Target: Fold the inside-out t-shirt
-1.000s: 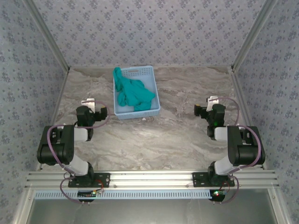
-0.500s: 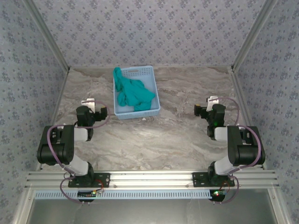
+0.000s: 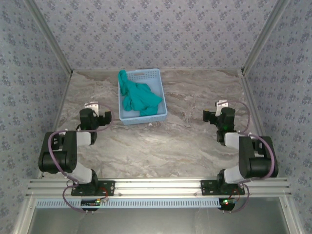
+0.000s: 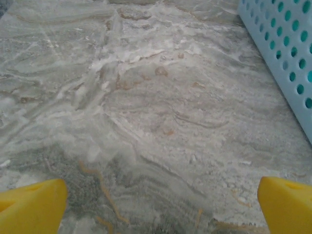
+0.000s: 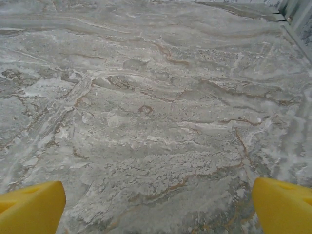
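t-shirt (image 3: 138,97) heaped in basket (image 3: 144,118), marble table (image 3: 185,141)

No readable text, labels or numbers anywhere. Basket (image 3: 144,120), t-shirt (image 3: 139,97) and table (image 3: 190,141) carry no legible markings; wallpaper (image 3: 161,34) is just a repeating floral print.

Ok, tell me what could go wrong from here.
1. The t-shirt lies bunched in the basket; a pinch may catch several layers or drag the basket along.
2. The basket's wall stands close beside the open left gripper, so swinging inward could knock it.
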You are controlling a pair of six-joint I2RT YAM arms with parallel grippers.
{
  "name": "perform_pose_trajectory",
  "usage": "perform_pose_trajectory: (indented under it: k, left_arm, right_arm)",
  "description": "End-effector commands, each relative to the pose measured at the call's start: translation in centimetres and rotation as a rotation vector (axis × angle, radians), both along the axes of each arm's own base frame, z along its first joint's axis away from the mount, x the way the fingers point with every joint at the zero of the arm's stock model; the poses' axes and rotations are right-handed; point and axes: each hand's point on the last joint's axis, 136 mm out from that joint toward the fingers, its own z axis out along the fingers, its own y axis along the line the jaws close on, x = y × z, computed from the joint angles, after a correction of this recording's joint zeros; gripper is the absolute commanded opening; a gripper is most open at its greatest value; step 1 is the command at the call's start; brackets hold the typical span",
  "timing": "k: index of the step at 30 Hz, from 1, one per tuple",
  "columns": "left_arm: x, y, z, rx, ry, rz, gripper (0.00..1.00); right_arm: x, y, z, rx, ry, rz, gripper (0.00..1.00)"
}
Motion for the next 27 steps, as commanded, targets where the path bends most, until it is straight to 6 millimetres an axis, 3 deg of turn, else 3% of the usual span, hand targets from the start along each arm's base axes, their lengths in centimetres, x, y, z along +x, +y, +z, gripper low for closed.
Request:
perform_pose_trajectory:
  k: [1,2,4,6,8,11,12,14,16,19,20,23,27]
  left_arm:
    - [0.2,0.2,6.3,-0.116,0.054,0.108,1.0]
    - [-0.2,-0.3,7.3,-0.169,0.056,0.116,1.0]
    - [-1.1,-1.6,8.7,-0.346,0.021,0.152,1.0]
    - [-3.4,0.1,7.4,-0.624,0.057,0.41,1.0]
    - [-3.5,-1.9,8.4,-0.73,0.056,0.266,1.0]
    - [-4.7,-4.6,9.8,-0.54,0.104,0.186,1.0]
    - [-5.1,-6.3,10.5,-0.439,0.114,0.116,1.0]
    - [-5.3,-10.4,11.5,-0.328,0.127,-0.058,1.0]
    - [-5.5,-13.9,11.9,-0.281,0.166,-0.179,1.0]
    - [-4.7,-16.9,11.9,-0.254,0.214,-0.239,1.0]
    - [-4.2,-17.4,11.7,-0.249,0.221,-0.242,1.0]
    - [-1.8,-18.5,10.6,-0.239,0.25,-0.202,1.0]
    - [2.0,-21.4,7.2,-0.235,0.384,-0.177,1.0]
  right_arm:
    - [-0.1,2.9,6.0,-0.035,-0.049,0.013,1.0]
    - [-0.2,4.2,7.1,-0.026,-0.049,0.029,1.0]
    - [-0.6,8.8,8.8,-0.004,-0.022,0.189,1.0]
    - [-1.2,12.3,8.8,-0.043,0.007,0.336,1.0]
    - [-1.5,14.6,9.0,0.022,0.036,0.425,1.0]
    - [-1.3,18.1,9.1,0.16,0.099,0.501,0.98]
    - [-1.2,19.4,8.6,0.142,0.139,0.521,0.91]
    - [-1.1,22.1,7.9,0.116,0.191,0.597,0.86]
    - [0.0,23.5,6.7,0.101,0.247,0.566,0.79]
    - [1.2,24.9,4.0,0.121,0.365,0.526,0.71]
    - [2.0,25.5,4.2,0.12,0.366,0.504,0.7]
    - [2.8,26.0,2.1,0.095,0.423,0.42,0.66]
    - [3.7,26.1,-0.1,0.111,0.468,0.262,0.54]
